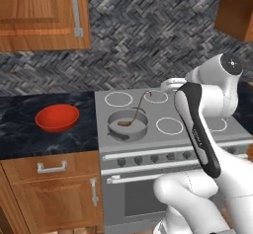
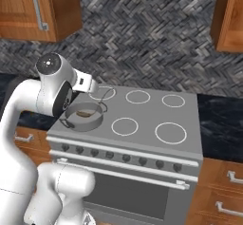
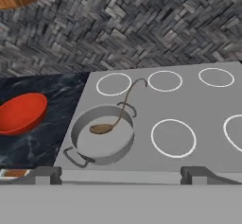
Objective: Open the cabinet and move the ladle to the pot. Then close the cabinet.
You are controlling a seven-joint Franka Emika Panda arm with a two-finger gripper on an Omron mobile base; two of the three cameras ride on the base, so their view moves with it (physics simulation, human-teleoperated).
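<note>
The hand (image 3: 120,173), open and empty, faces the pot (image 3: 102,135) holding the ladle (image 3: 116,112); closing the cabinet (image 2: 237,17) appears to remain.

It was a kitchen: a grey stove (image 1: 168,144) with burner rings, wooden cabinets (image 1: 42,13), dark marble bench (image 1: 20,139), herringbone tile backsplash (image 1: 148,45).

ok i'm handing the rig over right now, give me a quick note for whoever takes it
Tool: open, holding nothing, drawn back from the stove, above its front edge.
Ladle: bowl rests inside the pot on the front left burner, handle leaning over the pot's back rim.
Red bowl: on the dark counter left of the stove, untouched.
Done: ladle is in the pot.
Left: close the cabinet. The wall cabinet at upper left of the left base view looks shut; the one on the right is cut off, so I cannot tell its door.
</note>
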